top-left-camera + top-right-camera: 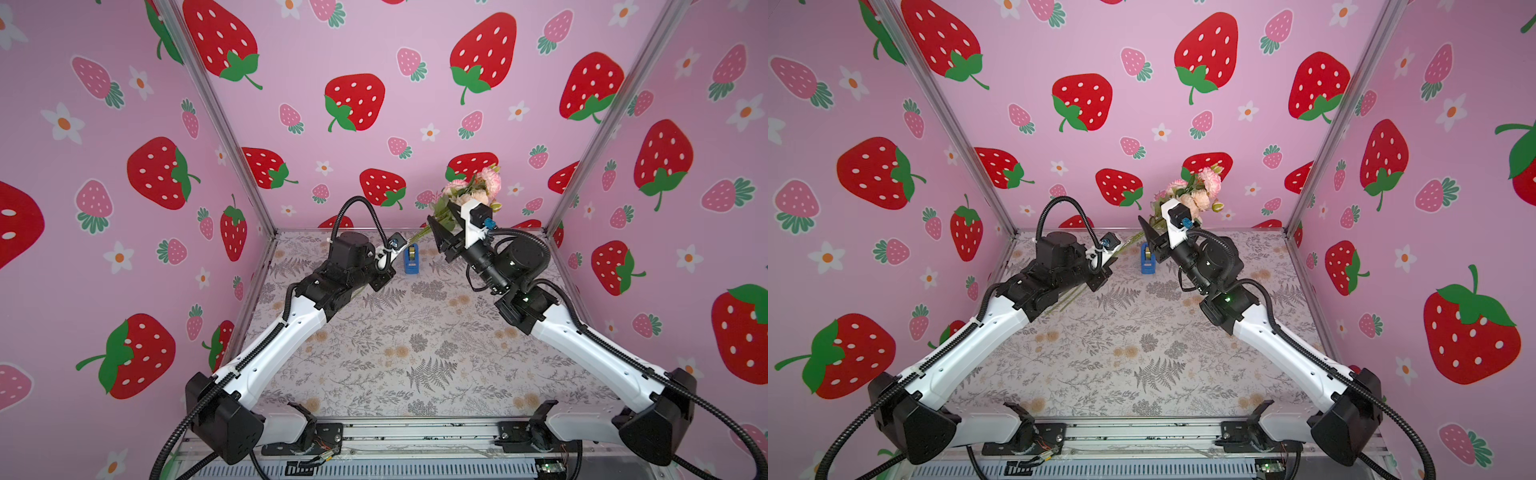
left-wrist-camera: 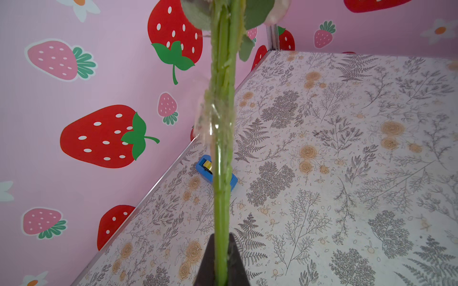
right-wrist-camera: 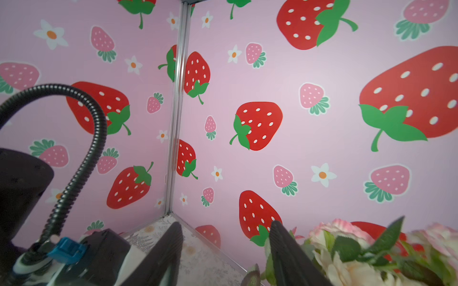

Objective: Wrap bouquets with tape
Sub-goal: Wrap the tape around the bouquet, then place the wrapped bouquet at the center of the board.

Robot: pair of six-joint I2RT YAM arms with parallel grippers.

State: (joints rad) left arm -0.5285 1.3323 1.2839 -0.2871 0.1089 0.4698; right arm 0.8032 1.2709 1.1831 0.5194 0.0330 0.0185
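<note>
Bouquet [image 1: 473,189] is aloft over the far edge of the desk [image 1: 415,353], with the left end effector [image 2: 221,247] clenched on its stems [image 2: 223,198]. A clear tape band [image 2: 210,121] already circles the stems. Right end effector [image 3: 226,224] released and empty, beside the blooms [image 3: 347,247]. Tape dispenser [image 1: 411,258] stands on the desk below. Wrapping looks nearly done.

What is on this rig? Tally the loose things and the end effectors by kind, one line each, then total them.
Bouquets: 1, the bouquet, its stems clamped in the left end effector.
Tape dispensers: 1, the blue tape dispenser.
End effectors: 2, the left one shut on the stems, the right end effector open beside the blooms.
Total: 4
</note>
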